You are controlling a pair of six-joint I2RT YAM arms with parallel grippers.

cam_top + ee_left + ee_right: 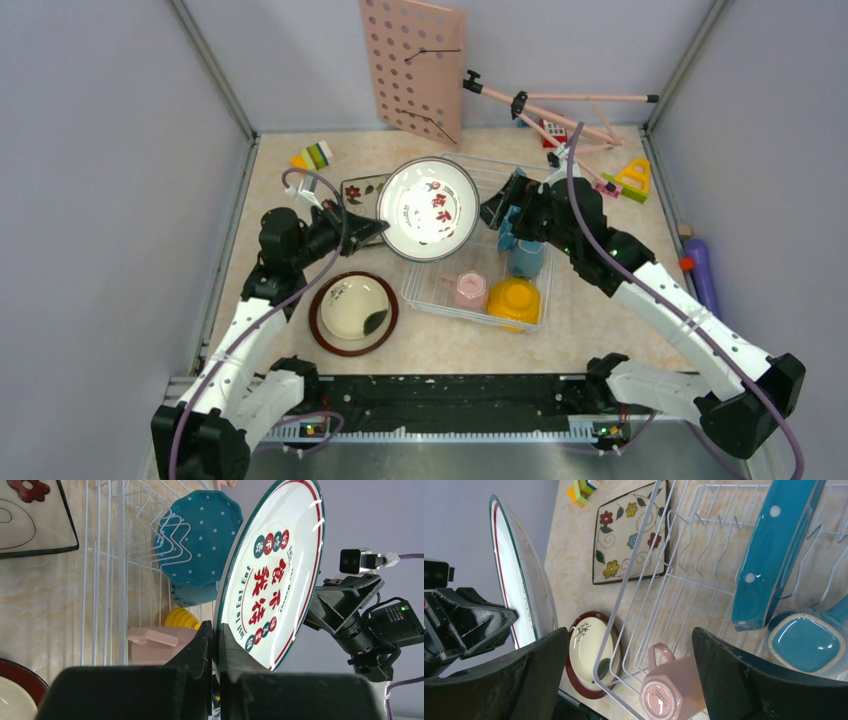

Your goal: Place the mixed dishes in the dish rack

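My left gripper is shut on the left rim of the white plate with characters, holding it roughly flat above the left end of the dish rack. My right gripper stands open just right of that plate, with nothing between its fingers. In the rack are the pink cup upside down, the yellow bowl, the blue-grey mug and the blue polka-dot plate standing in the slots. The brown-rimmed plate and the square floral plate lie on the table left of the rack.
A pink pegboard leans on the back wall with a pink folding stand beside it. Toy blocks lie at the back left, a yellow and green toy at the back right. A purple object lies by the right wall.
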